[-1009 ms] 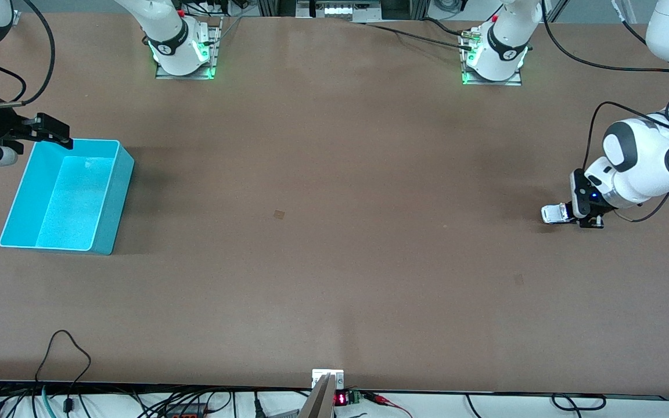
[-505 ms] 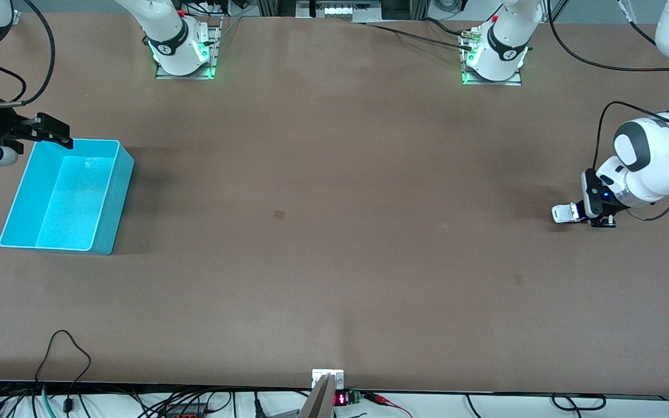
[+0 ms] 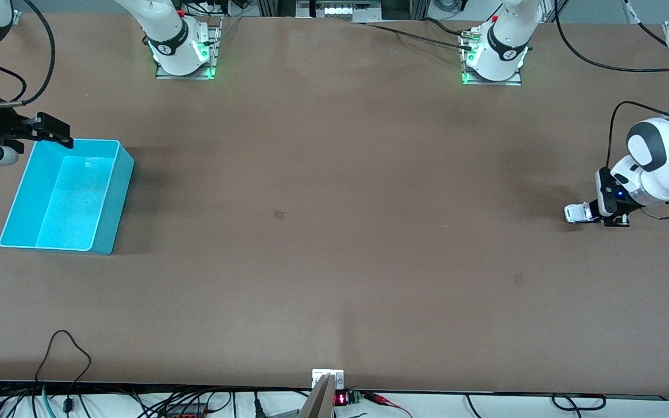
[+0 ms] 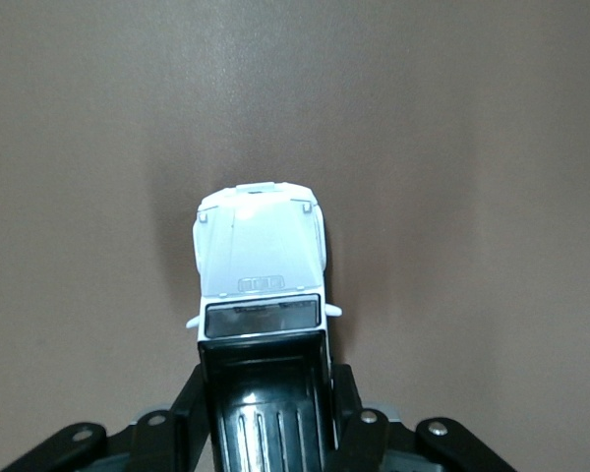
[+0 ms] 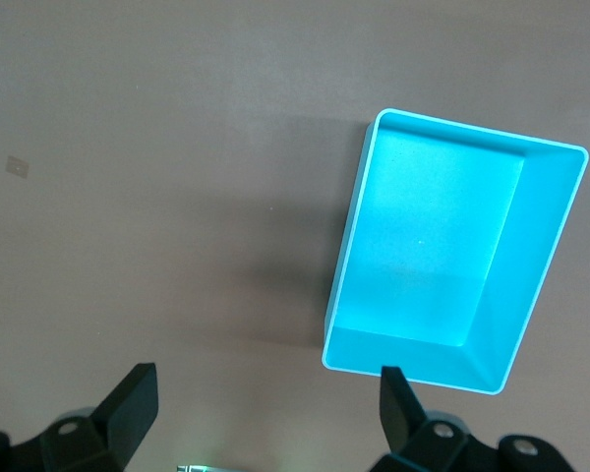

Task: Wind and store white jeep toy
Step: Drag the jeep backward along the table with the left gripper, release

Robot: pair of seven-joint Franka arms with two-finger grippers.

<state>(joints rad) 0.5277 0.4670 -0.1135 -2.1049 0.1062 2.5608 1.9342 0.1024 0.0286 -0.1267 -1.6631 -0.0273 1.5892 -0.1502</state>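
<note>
A cyan bin [image 3: 67, 197] sits on the brown surface [image 3: 334, 232] toward the right arm's end, an open rectangular tub with nothing visible inside it; its pale floor shows bare in both the front view and the right wrist view [image 5: 452, 265]. The right end effector [image 3: 50, 130] hangs above the bin's edge that lies farthest from the front camera, its two black fingers [image 5: 133, 393] spread wide apart and holding nothing. Well apart from the bin, toward the left arm's end of the surface, the white jeep toy [image 3: 578, 213] rests with its wheels down on the surface. The left end effector [image 3: 593, 212] is low at the toy's black rear, its fingers [image 4: 192, 403] clamped against both sides of that rear section, while the white hood [image 4: 261, 246] points away from the wrist toward the middle of the surface.
</note>
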